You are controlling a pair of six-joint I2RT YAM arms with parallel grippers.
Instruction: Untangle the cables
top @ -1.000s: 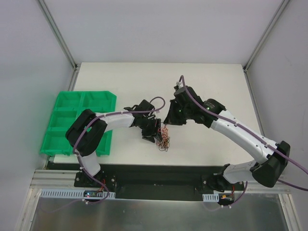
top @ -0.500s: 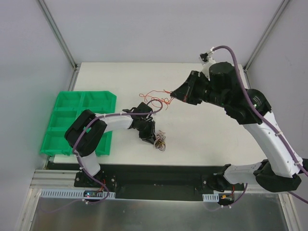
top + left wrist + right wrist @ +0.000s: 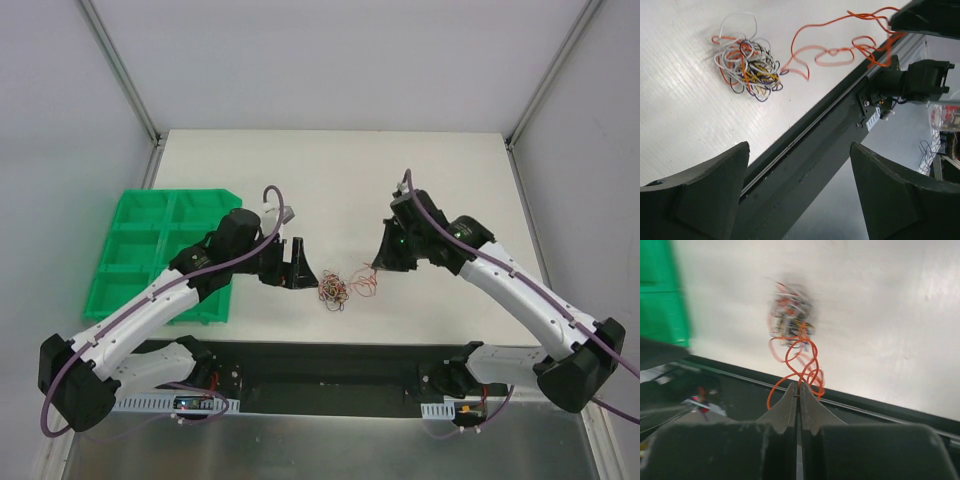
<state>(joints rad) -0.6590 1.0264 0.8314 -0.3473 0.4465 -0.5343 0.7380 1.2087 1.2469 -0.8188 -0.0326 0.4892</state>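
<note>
The cables lie as a small tangle (image 3: 333, 290) of white, black, yellow and orange wires near the table's front edge, also in the left wrist view (image 3: 747, 65) and blurred in the right wrist view (image 3: 792, 315). One curly orange cable (image 3: 366, 282) (image 3: 835, 50) runs from the tangle's right side to my right gripper (image 3: 379, 264) (image 3: 799, 385), which is shut on its end. The orange cable's far end touches the tangle. My left gripper (image 3: 303, 272) (image 3: 799, 147) stands open just left of the tangle, nothing between its fingers.
A green compartment tray (image 3: 150, 250) (image 3: 660, 290) sits at the table's left edge, behind my left arm. The black rail (image 3: 330, 355) (image 3: 810, 150) runs along the table's front edge, close below the tangle.
My right gripper rose with the orange cable, drawing it out of the tangle, then came back down beside it. My left gripper backed off the tangle to the left and opened.
</note>
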